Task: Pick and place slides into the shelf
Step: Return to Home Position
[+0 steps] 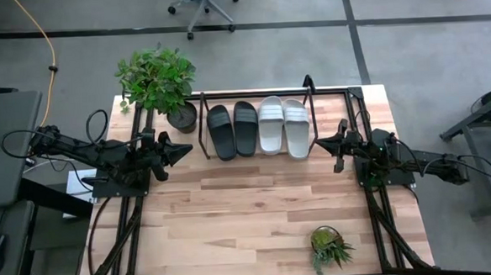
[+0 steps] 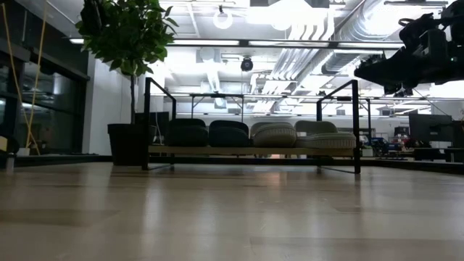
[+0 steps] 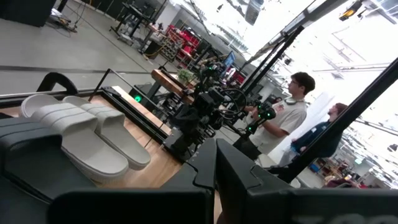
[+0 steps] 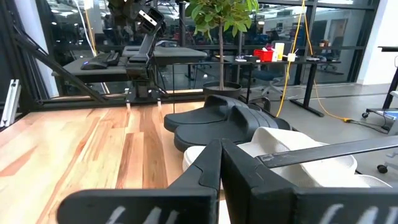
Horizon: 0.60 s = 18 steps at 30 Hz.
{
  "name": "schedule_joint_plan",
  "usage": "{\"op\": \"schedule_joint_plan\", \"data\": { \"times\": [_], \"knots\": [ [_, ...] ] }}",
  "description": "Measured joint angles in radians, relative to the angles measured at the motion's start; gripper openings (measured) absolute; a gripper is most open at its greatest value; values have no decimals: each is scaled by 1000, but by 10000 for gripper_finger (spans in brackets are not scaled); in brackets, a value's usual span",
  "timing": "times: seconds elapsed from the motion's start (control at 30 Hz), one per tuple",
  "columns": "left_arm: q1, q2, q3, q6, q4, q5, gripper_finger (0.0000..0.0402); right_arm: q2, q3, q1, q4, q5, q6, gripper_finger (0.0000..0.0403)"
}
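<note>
All four slides lie side by side on the shelf [image 1: 256, 92] at the table's far middle, soles down on its wood board. The two black slides [image 1: 232, 130] are on the left and the two light grey slides [image 1: 284, 125] on the right. The low view shows them in a row on the shelf [image 2: 250, 151]. My left gripper [image 1: 181, 149] hangs shut and empty above the table, just left of the shelf. My right gripper [image 1: 324, 142] hangs shut and empty just right of it. The wrist views show each pair of fingers closed together [image 3: 214, 163] [image 4: 221, 158].
A large potted plant [image 1: 158, 83] stands at the far left beside the shelf. A small potted plant [image 1: 329, 247] stands near the front right edge. The bare wood tabletop [image 1: 249, 209] lies between them. People [image 3: 289, 118] stand in the room beyond the table's right side.
</note>
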Motion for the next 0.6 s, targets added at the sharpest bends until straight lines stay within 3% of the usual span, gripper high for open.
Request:
{"op": "schedule_joint_plan", "data": {
  "times": [0.5, 0.6],
  "knots": [
    [0, -21, 0, -2, 2, 4, 1, 0, 0, 0, 0, 0, 0, 0],
    [1, -58, 0, 62, 12, -31, 1, 0, 0, 0, 0, 0, 0, 0]
  ]
}}
